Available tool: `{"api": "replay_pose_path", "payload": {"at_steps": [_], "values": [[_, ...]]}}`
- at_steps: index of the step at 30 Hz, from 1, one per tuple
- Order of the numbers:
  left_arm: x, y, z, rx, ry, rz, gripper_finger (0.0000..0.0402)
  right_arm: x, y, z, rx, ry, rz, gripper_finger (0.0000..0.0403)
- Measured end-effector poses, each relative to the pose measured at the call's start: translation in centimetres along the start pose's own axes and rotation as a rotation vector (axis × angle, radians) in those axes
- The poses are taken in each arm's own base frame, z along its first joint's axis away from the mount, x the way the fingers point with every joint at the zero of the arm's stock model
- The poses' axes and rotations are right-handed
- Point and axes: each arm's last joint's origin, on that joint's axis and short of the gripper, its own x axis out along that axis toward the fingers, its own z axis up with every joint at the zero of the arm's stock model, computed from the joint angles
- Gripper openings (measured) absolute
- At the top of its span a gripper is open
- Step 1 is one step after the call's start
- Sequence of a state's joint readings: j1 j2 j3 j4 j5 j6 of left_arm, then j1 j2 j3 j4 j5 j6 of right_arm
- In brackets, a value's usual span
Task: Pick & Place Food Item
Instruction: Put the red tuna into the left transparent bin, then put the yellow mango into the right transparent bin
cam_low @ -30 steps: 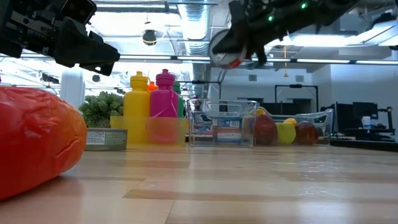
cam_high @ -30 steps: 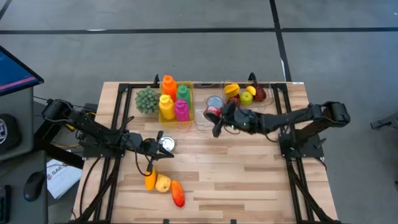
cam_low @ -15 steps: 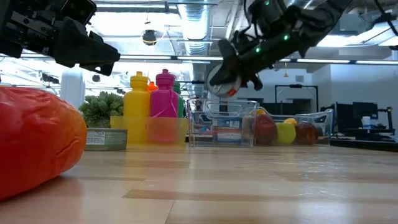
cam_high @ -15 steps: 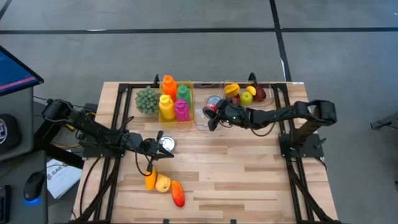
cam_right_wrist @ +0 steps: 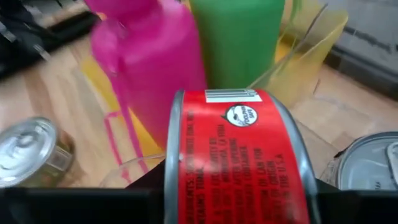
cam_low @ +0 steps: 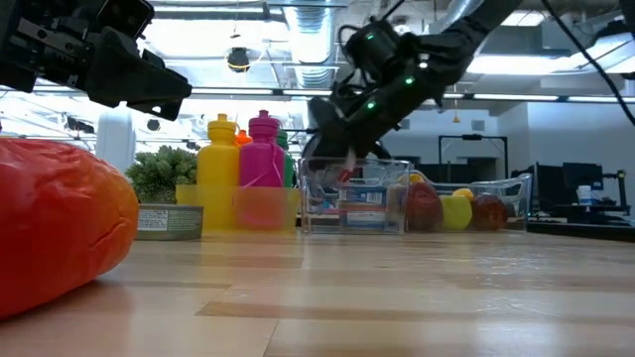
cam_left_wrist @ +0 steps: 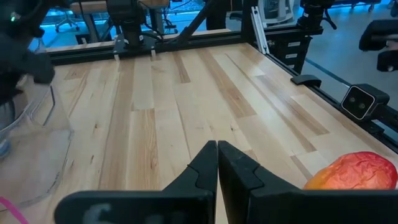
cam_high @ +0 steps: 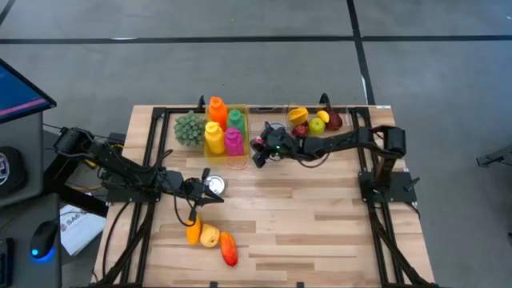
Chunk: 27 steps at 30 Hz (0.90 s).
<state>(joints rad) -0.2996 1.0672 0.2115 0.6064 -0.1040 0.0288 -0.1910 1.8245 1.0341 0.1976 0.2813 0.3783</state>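
My right gripper (cam_high: 258,150) hangs over the near left part of the clear middle bin (cam_low: 389,194), shut on a red-labelled can (cam_right_wrist: 236,155), which also shows in the low view (cam_low: 344,176). Another can (cam_right_wrist: 373,163) lies inside that bin. My left gripper (cam_left_wrist: 217,158) is shut and empty, held still above the table beside a silver-topped can (cam_high: 214,186) standing on the wood. My right gripper pinches the red can between its two fingers, which stand at the can's two rimmed ends (cam_right_wrist: 174,168); the can hides the pads. The fingers slant down from the table's right. The can lies sideways across them, label up, at the bin's rim.
A yellow bin with pink (cam_right_wrist: 149,68), green (cam_right_wrist: 239,37), yellow and orange bottles stands left of the clear bin, a green bumpy item (cam_high: 189,128) left of it. A fruit bin (cam_high: 316,120) is at the far right. Orange, yellow and red foods (cam_high: 210,237) lie near left.
My right gripper has carried the red can toward the table's left edge and down, tipping more steeply, from high above the bins to the clear bin's rim. It has stayed shut on the can.
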Motion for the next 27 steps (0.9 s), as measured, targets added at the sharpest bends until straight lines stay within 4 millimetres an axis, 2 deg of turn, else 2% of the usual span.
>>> {"api": "replay_pose_path", "payload": {"at_steps": [5,12,17,21,27], "values": [[0.0,0.0,0.0,-0.003,0.0,0.0,0.0002,1.5,0.4,0.1,-0.021,0.116,-0.036,0.0118],[0.0,0.0,0.0,-0.004,0.0,0.0,0.0002,2.4,0.9,0.6,-0.033,0.172,-0.057,0.0182],[0.0,0.0,0.0,-0.01,-0.001,0.0,0.0002,2.3,1.0,1.4,-0.041,0.185,-0.06,0.0224],[0.0,0.0,0.0,-0.01,-0.001,0.0,0.0002,1.1,0.9,3.1,-0.069,0.227,-0.078,0.0235],[0.0,0.0,0.0,-0.011,-0.002,0.0,0.0002,-2.7,0.8,7.1,-0.146,0.194,-0.07,0.0215]]}}
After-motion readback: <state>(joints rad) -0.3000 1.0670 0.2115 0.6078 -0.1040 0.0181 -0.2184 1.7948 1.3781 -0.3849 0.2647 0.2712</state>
